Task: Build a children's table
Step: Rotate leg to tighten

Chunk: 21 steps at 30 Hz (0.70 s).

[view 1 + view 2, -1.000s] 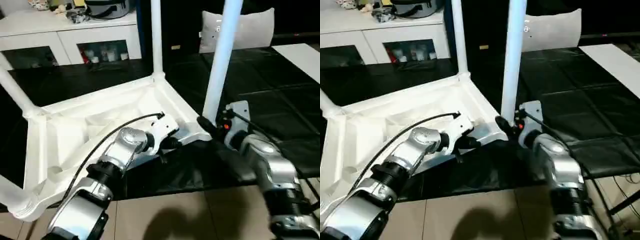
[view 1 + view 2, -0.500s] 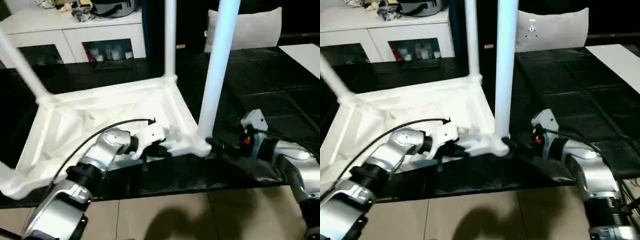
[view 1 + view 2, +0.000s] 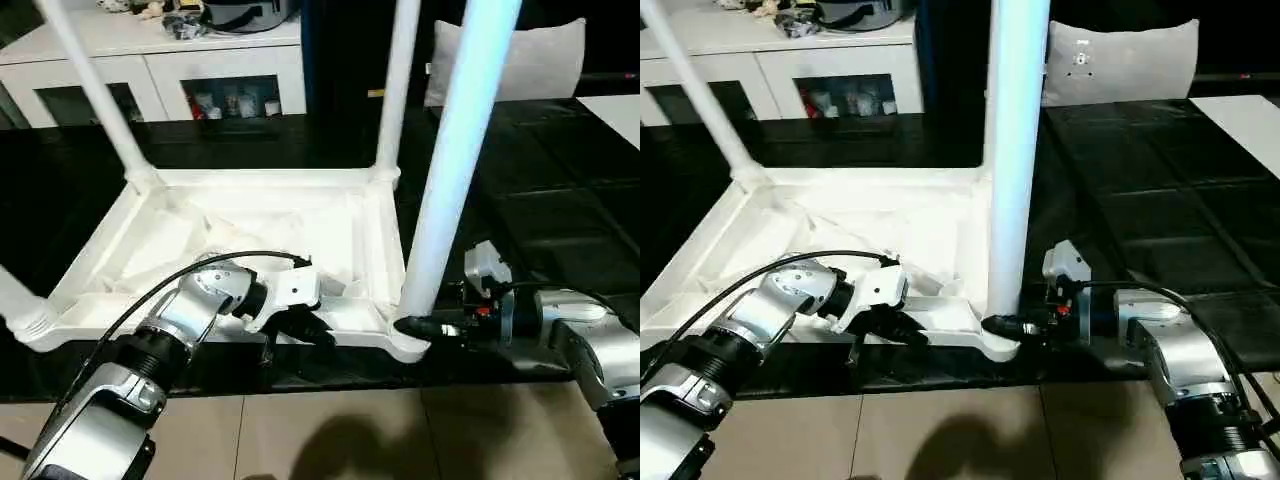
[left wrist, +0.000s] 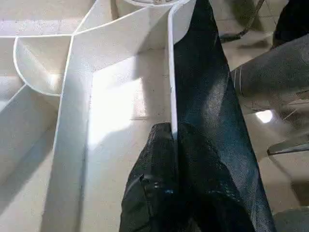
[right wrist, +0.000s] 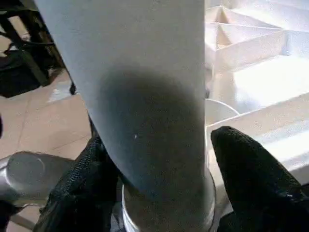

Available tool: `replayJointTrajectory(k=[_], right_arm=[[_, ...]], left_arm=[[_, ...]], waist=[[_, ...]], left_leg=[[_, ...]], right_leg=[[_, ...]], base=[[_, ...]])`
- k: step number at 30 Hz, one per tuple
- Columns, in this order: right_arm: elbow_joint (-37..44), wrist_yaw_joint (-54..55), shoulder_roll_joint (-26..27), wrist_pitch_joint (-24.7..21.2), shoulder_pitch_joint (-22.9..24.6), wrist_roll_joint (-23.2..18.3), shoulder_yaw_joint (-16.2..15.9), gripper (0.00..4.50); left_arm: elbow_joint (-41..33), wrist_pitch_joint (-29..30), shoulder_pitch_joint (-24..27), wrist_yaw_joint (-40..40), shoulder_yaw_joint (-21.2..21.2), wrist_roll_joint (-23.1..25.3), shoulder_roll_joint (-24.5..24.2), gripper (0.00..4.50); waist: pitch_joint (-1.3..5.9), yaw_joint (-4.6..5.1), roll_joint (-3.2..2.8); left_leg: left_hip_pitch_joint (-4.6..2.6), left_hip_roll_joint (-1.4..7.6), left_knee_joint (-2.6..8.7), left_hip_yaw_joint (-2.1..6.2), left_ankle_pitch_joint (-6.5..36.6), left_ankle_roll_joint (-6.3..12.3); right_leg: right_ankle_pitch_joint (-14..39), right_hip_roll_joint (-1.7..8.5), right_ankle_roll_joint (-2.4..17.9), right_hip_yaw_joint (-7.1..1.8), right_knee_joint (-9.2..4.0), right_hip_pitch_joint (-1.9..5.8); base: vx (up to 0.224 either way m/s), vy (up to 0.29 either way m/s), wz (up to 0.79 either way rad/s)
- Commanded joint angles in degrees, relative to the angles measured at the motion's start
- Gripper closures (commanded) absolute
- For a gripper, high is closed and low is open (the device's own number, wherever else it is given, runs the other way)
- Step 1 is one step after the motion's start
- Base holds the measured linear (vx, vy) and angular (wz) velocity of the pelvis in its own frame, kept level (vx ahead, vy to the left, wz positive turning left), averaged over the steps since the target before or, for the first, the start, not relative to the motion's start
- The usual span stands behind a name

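The white children's table lies upside down on the black surface, its ribbed top (image 3: pixel 250 225) facing up. Legs stand in the far left (image 3: pixel 95 90), far right (image 3: pixel 395 90) and near right (image 3: pixel 450 170) corner sockets, and a stub of the near left leg (image 3: pixel 10 295) shows at the edge. My left gripper (image 3: pixel 305 328) is shut on the top's near rim (image 4: pixel 170 96), one finger (image 4: pixel 159 145) on each side of the wall. My right gripper (image 3: pixel 410 326) clasps the base of the near right leg (image 5: pixel 145 96), with black fingers (image 5: pixel 251 179) on both sides.
A white low cabinet with glass doors (image 3: pixel 150 60) stands at the back left. A pale cushion (image 3: pixel 510 60) sits at the back right and a white sheet (image 3: pixel 620 105) lies at the right edge. Tiled floor (image 3: pixel 330 440) runs along the front of the black surface (image 3: pixel 540 200).
The table has swung round with both grippers on it, so its near edge now lies square to me. The near right corner has come closer. The view has shifted too.
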<state>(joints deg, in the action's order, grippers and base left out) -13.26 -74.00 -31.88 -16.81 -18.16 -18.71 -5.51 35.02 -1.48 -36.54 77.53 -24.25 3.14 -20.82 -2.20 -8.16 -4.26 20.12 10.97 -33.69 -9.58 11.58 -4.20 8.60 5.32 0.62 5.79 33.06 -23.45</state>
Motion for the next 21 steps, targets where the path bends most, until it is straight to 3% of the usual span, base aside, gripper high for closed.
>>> replayJointTrajectory(k=[1,7,17,18,19,20,21], right_arm=[[0.4,-1.2,-0.3,-0.5,-1.1,-1.2,-0.5,1.81],[1.3,-1.7,-0.3,-1.3,-0.4,-2.2,-0.6,2.31],[6.1,6.4,2.9,-6.7,2.2,-2.9,1.1,2.41],[5.7,10.4,4.2,-7.4,1.9,-1.2,1.2,2.41],[4.8,14.9,5.8,-7.9,1.3,0.8,1.3,2.41],[3.3,22.0,8.4,-9.5,0.4,3.2,1.9,2.41],[3.3,22.1,8.5,-9.5,0.3,3.3,1.9,2.41]], left_arm=[[-1.2,-0.9,0.3,3.3,-1.7,0.7,-0.5,4.50],[-1.2,-0.8,0.4,3.6,-1.8,0.7,-0.7,4.50],[-2.7,3.9,1.9,0.8,-0.6,-0.4,0.2,4.50],[-3.1,5.3,2.1,-0.2,-0.1,-0.7,0.7,4.50],[-2.9,7.0,2.1,-2.3,0.7,-0.8,1.6,4.50],[-2.2,9.0,1.7,-6.4,2.1,-0.7,3.2,4.50],[-2.2,9.0,1.7,-6.4,2.1,-0.7,3.3,4.50]], waist=[[3.56,0.15,1.51],[3.58,0.16,1.46],[3.35,0.33,1.41],[3.20,0.75,1.37],[3.05,1.00,0.81],[2.95,1.39,1.01],[2.86,2.15,1.14]], left_leg=[[0.36,2.04,3.70,0.12,8.6,5.07],[0.39,1.97,3.68,0.13,8.4,4.96],[0.33,1.87,3.95,0.18,9.1,4.07],[0.31,1.72,4.03,0.16,10.6,3.43],[0.13,1.51,4.04,0.26,11.6,3.02],[0.22,1.47,4.13,0.19,11.9,2.64],[0.22,1.12,4.13,0.29,12.5,1.64]], right_leg=[[20.1,3.42,9.8,-2.62,-3.82,3.37],[20.0,3.34,9.7,-2.56,-3.81,3.42],[22.8,3.29,8.3,-2.52,-4.22,3.34],[25.8,3.32,7.3,-2.45,-4.52,3.23],[28.1,3.30,6.6,-2.31,-4.88,3.09],[28.9,3.19,6.1,-2.28,-5.10,3.08],[30.5,3.02,5.5,-1.97,-5.31,2.97]], base=[[0.000,0.000,0.00],[0.000,0.000,0.00],[0.000,0.000,0.00],[0.000,0.000,0.00],[0.000,0.000,0.00],[0.000,0.000,0.00],[0.000,0.000,0.00]])
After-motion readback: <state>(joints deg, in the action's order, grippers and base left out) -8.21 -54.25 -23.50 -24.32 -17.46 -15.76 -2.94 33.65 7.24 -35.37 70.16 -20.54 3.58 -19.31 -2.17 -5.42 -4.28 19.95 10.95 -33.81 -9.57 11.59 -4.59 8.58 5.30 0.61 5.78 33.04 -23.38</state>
